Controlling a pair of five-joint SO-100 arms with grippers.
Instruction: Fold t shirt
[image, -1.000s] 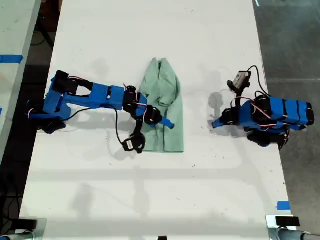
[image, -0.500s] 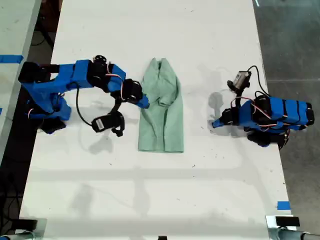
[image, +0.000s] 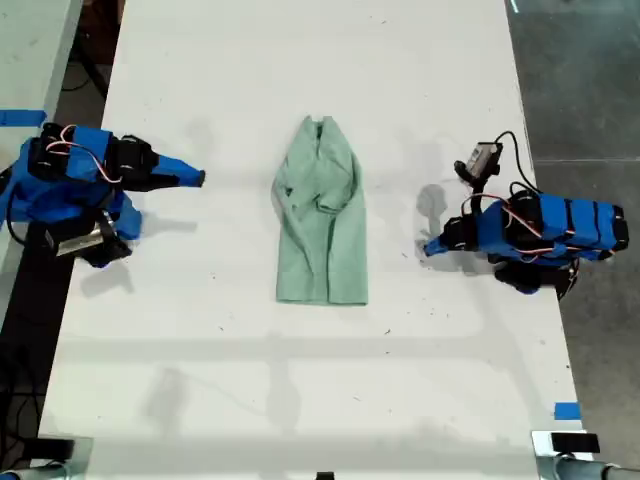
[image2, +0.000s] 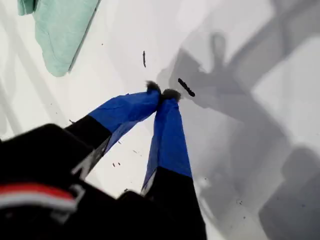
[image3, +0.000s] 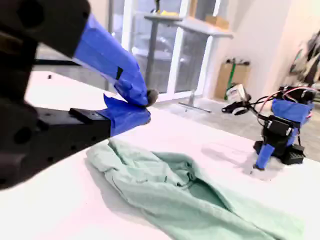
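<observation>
Exterior view: lying flat midway between both claws, t shirt (image: 322, 215). First wrist view: sitting pressed together and empty, my first gripper (image2: 162, 93), cloth well ahead. Second wrist view: pinching nothing, tips meeting, my second gripper (image3: 145, 102), cloth just beyond. Looking soft, light, limp; neither claw pinching a hem corner.

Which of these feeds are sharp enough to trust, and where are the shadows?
Exterior view: sharp and evenly lit, with soft arm shadows on the white table. First wrist view: my first gripper is reasonably crisp, with broad grey shadows beyond. Second wrist view: soft overall, my second gripper blurred up close, the t shirt hazy.
</observation>
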